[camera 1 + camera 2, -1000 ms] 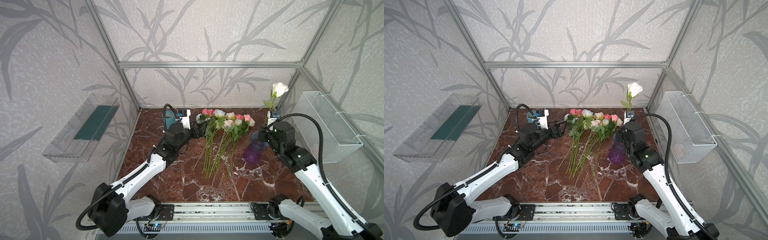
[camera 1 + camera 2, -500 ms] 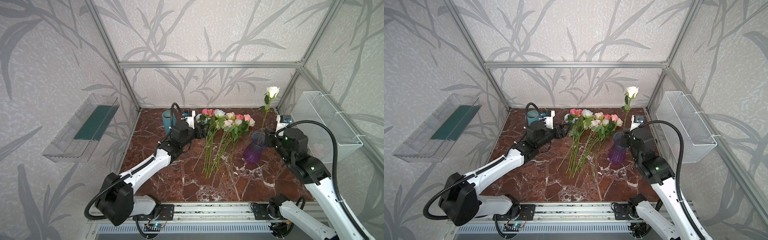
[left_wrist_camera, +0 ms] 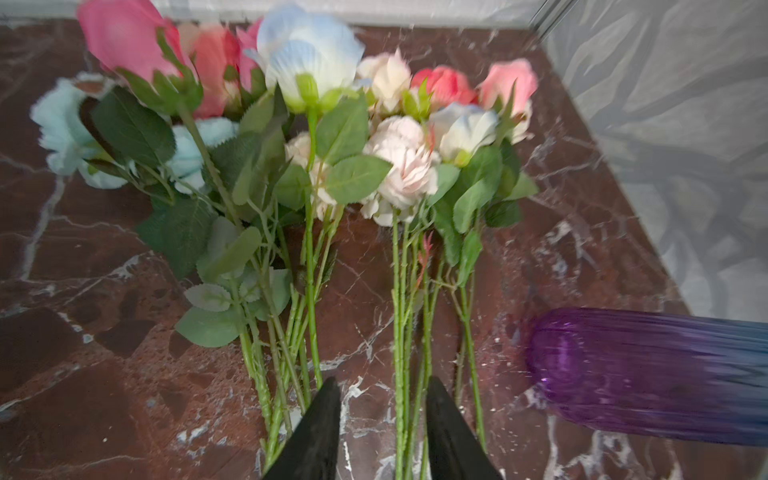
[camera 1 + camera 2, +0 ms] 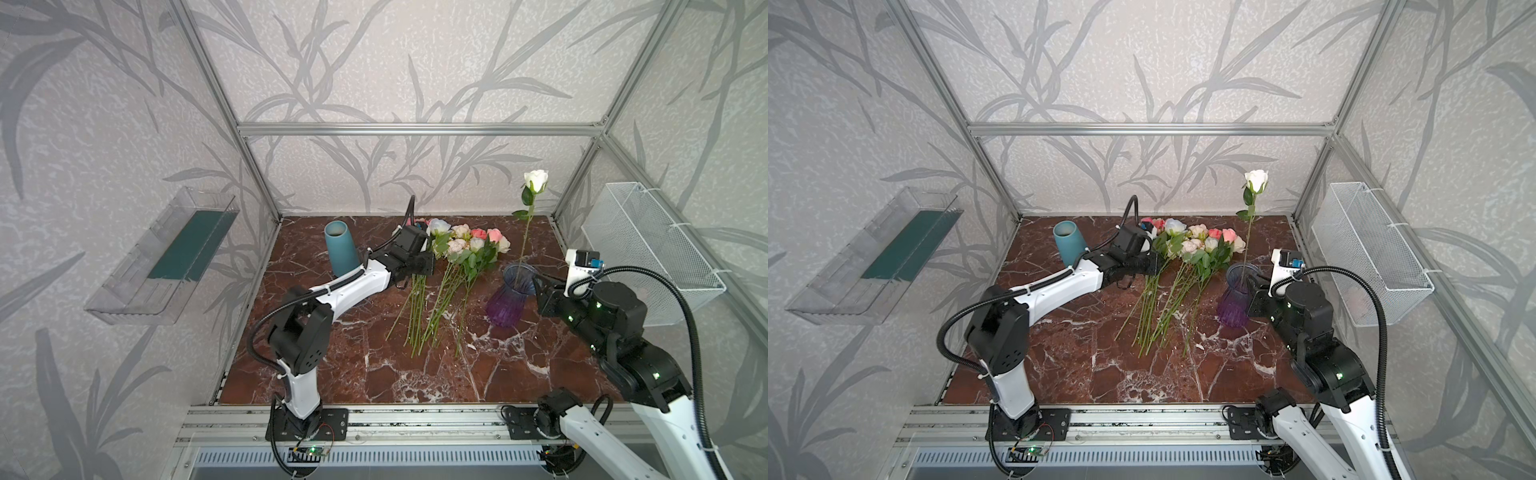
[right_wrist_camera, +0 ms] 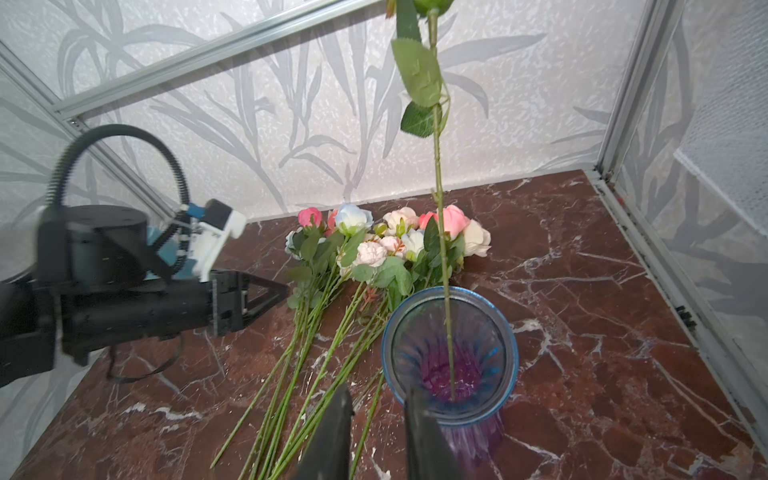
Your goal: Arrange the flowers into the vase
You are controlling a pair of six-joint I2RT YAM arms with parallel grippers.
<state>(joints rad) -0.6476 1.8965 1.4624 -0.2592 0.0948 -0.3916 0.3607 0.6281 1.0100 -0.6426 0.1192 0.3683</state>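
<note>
Already placed: one white rose point(image 4: 535, 181) stands upright in the purple vase point(image 4: 513, 291) — stem foot down inside, so it stands unheld.
Vase position: 3 o'clock of the flowers point(image 4: 457, 266) lying loose on the marble table point(image 4: 374, 365).
Right gripper point(image 5: 378, 388): at the vase's 3 o'clock, fingers parted, empty.
Left gripper point(image 3: 383, 380): at the flowers' 9 o'clock, fingers slightly spread astride green stems — probably lining up a pick, nothing pinched yet.

Teal cylinder point(image 4: 340, 248), upright, worktop point(image 4: 415, 374) at 11 o'clock. Clear wall tray point(image 4: 137, 291), 9 o'clock. White mesh basket point(image 4: 648, 249), 3 o'clock.
</note>
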